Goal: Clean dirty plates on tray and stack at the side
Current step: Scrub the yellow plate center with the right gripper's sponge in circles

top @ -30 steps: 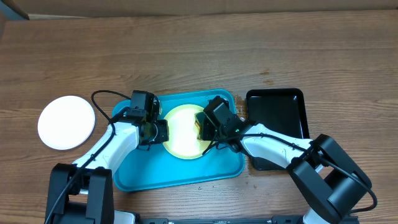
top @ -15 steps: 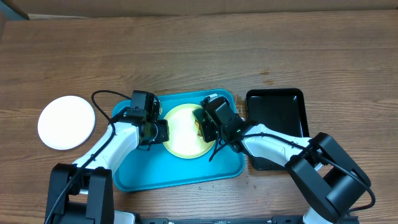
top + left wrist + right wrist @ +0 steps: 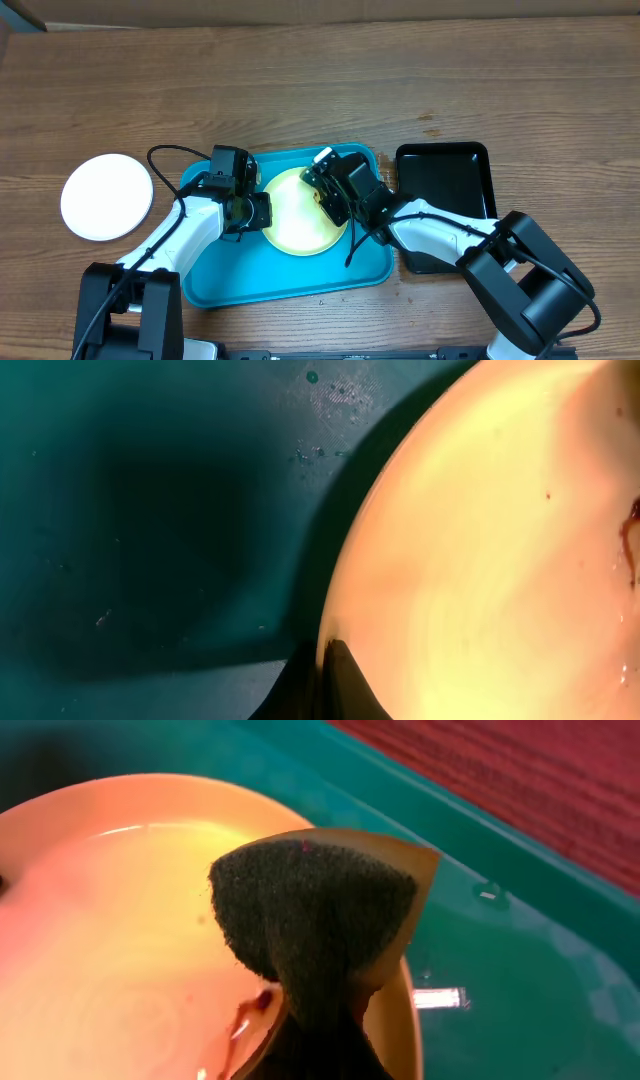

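— Two plates show from above: a white plate (image 3: 107,196) on the wooden table (image 3: 300,90) at the left of the frame, and a yellow-green plate (image 3: 290,228) in the turquoise tray (image 3: 290,282) at the centre.
— Which step is it?
— Scrubbing, I judge. The right gripper (image 3: 322,190) is clamped on a sponge (image 3: 320,910), dark side up on the plate's upper right part, wrist bent down over it. A brown smear (image 3: 255,1005) lies just beside.
— And the left gripper (image 3: 255,210)?
— Closed on the plate's left rim, it seems, forearm reaching in from the lower left to steady it. Next, the sponge must pass over that smear, pressed flat.
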Available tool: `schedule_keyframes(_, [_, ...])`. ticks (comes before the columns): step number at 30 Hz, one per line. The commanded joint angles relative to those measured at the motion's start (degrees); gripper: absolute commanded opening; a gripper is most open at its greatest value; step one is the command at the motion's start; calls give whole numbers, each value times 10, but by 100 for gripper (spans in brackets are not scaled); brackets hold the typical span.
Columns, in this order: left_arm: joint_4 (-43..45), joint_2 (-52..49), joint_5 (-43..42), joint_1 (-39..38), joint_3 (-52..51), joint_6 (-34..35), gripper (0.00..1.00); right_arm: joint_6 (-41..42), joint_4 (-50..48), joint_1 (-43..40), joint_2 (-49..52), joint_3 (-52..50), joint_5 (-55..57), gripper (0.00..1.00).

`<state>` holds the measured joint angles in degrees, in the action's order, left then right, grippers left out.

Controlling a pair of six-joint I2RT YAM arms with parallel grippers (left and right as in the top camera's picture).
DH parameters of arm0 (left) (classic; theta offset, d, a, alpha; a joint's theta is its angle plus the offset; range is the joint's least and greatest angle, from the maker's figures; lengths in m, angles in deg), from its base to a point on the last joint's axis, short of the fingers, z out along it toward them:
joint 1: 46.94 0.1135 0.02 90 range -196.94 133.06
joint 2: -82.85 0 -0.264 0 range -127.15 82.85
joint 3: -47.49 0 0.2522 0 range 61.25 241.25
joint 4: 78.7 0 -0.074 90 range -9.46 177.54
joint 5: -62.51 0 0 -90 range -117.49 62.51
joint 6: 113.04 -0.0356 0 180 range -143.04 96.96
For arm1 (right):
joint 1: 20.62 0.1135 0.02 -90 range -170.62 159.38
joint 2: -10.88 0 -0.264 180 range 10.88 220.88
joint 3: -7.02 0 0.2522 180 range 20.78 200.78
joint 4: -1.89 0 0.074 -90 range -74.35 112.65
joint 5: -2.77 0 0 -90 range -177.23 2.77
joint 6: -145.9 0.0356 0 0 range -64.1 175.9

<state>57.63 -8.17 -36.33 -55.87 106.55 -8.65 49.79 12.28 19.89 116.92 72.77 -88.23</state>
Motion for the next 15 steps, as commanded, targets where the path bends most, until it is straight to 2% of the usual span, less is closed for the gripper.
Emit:
schedule_keyframes(1, [-1, -3, -2, -1, -6, -22, 4, -47, -9, -4, 6, -5, 9, 4])
schedule_keyframes(6, [-1, -3, -2, -1, -6, -22, 4, -49, -8, -4, 6, -5, 8, 5])
schedule_keyframes(11, [0, -3, -2, -1, -6, -22, 4, -48, 26, -4, 6, -5, -78, 11])
schedule_keyframes(15, [0, -4, -2, -1, -6, -22, 4, -46, 66, -4, 6, -5, -96, 13])
